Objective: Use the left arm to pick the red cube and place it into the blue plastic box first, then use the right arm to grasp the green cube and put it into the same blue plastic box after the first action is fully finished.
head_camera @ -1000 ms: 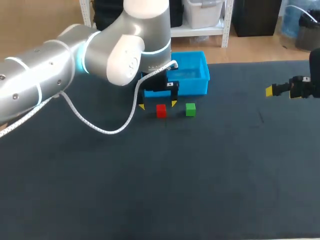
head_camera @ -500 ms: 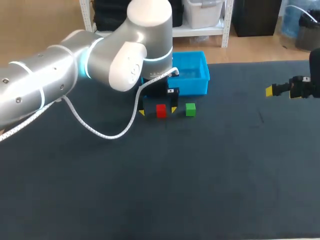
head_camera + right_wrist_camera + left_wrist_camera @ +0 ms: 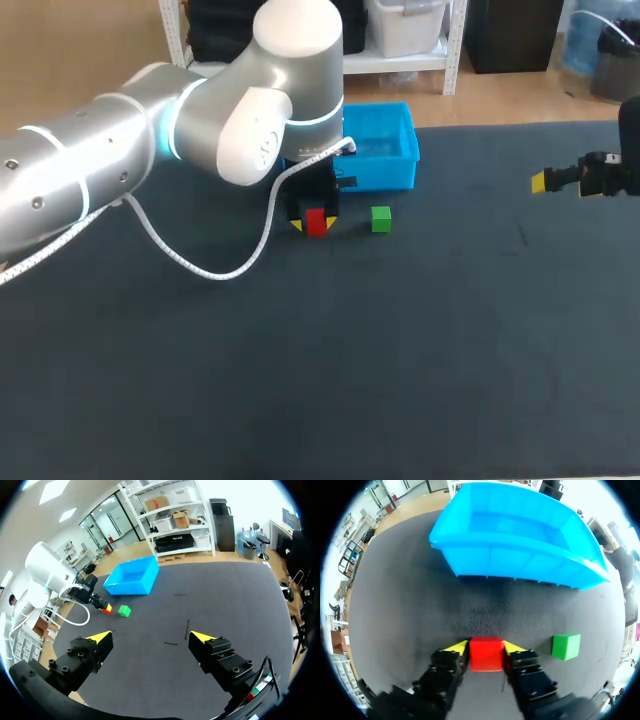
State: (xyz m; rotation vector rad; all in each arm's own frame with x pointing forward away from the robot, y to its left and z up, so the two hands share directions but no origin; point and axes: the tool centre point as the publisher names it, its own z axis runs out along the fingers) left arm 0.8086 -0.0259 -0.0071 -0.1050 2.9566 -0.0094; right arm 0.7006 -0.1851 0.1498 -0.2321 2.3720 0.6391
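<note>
A: Step?
B: First. My left gripper (image 3: pixel 486 648) clamps the red cube (image 3: pixel 486 656), resting just beside the blue box (image 3: pixel 520 540). Next I'd lift it over that box. Right gripper (image 3: pixel 150 636) wide, well apart from it.

No legible text anywhere

The left arm (image 3: pixel 90 170) wore silver casing with white joint caps and a cyan ring, a white ribbed cable (image 3: pixel 222 276) trailing alongside. The black left end effector (image 3: pixel 486 647) and right end effector (image 3: pixel 150 637) bore yellow tips.
</note>
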